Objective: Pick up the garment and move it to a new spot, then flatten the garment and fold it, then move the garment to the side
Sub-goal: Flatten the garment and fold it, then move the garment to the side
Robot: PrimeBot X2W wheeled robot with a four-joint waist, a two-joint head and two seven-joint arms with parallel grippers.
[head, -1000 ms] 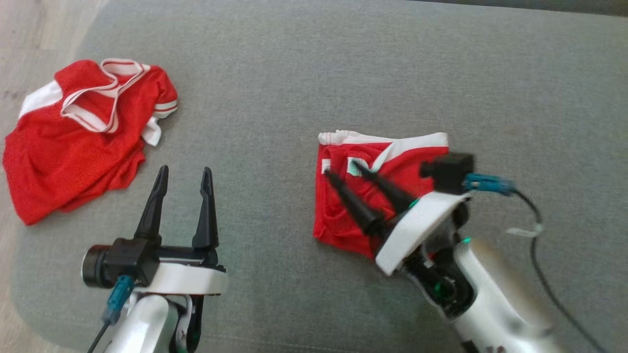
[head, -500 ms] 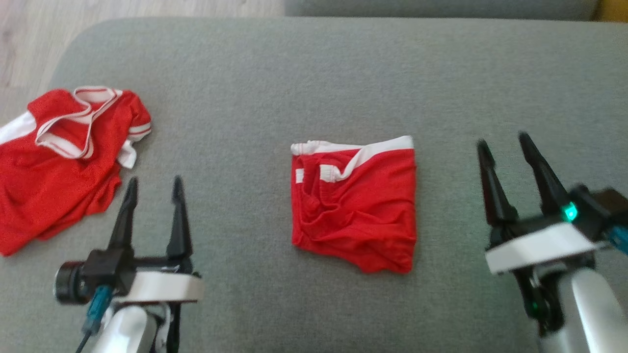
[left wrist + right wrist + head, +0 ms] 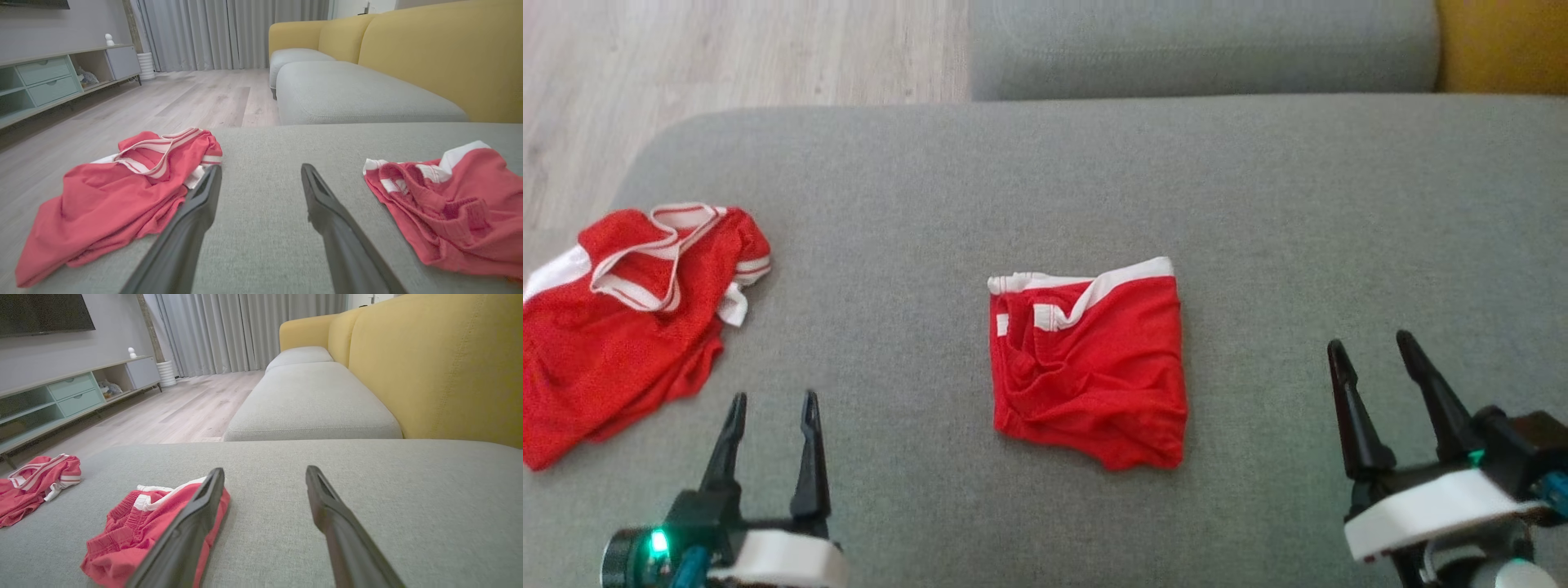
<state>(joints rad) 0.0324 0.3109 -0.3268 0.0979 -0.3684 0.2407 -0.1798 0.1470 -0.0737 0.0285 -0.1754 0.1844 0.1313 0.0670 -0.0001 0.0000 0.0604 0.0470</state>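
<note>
A living room with a wooden floor (image 3: 727, 49); the work lies on a broad grey sofa seat (image 3: 1258, 204), with a second seat cushion (image 3: 1201, 49) and a yellow backrest (image 3: 1503, 45) beyond it. The head camera has tilted up over the last second, so more floor and sofa show now. That accounts for the clothes sitting lower in the picture; they have not slid.

The larger piece, a red jersey (image 3: 621, 327) with white trim, lies crumpled at the seat's left edge, untouched throughout. The garment in hand, a pair of folded red shorts (image 3: 1086, 371), rests mid-seat as a compact, slightly rumpled rectangle, white side stripe along its far edge.

The real change is in the right gripper (image 3: 1368, 343). A second ago its fingers lay on the shorts. It has since pulled back to the lower right, well apart from them, jaws spread wide and holding nothing. The left gripper (image 3: 773, 400) has stayed at the lower left, between the two garments, jaws equally wide and empty.

With both arms drawn back and the fold holding its shape, folding looks finished. The shorts lie central, though, so either this spot counts as "the side" or that last shift is still owed. The jersey looks like the next candidate.
</note>
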